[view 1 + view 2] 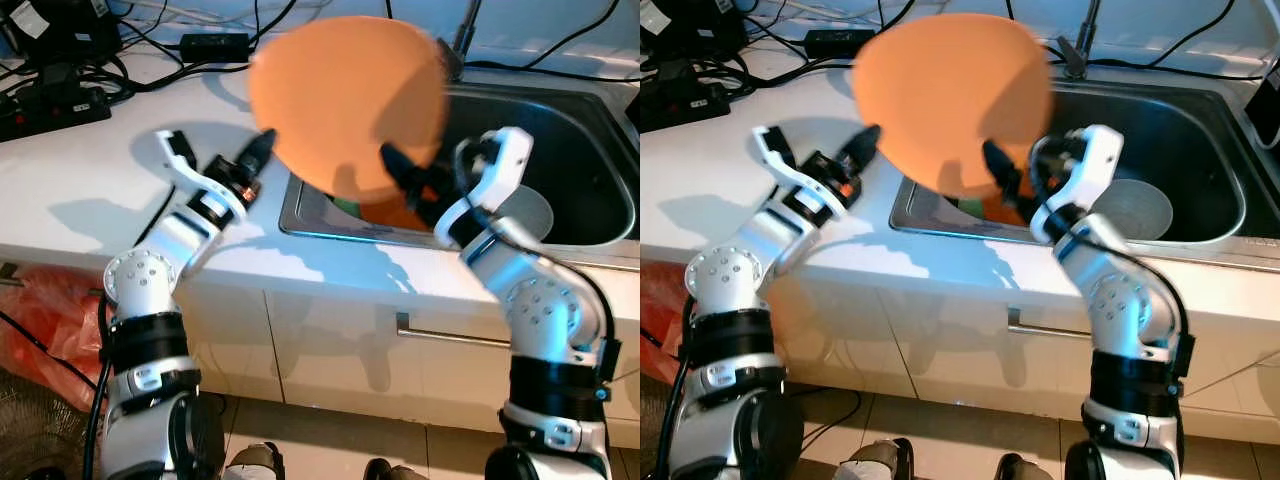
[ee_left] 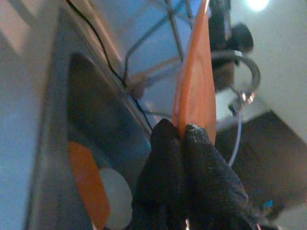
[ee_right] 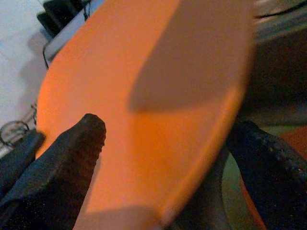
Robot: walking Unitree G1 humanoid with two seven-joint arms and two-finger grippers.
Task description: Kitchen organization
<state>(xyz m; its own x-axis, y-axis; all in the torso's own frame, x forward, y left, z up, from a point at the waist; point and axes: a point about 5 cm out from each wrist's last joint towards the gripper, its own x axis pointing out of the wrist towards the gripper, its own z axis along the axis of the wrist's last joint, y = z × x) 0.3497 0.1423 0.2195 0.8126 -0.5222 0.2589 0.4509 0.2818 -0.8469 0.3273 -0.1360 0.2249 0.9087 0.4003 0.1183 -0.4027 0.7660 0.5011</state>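
While the big orange plate (image 1: 345, 100) hangs tilted on edge above the near-left corner of the sink (image 1: 560, 120), both arms meet at it. The left gripper (image 1: 262, 148) is pinched tight on its left rim. The right gripper (image 1: 400, 170), fingers spread, straddles the lower right rim, with another orange plate (image 2: 86, 184) in the sink below.
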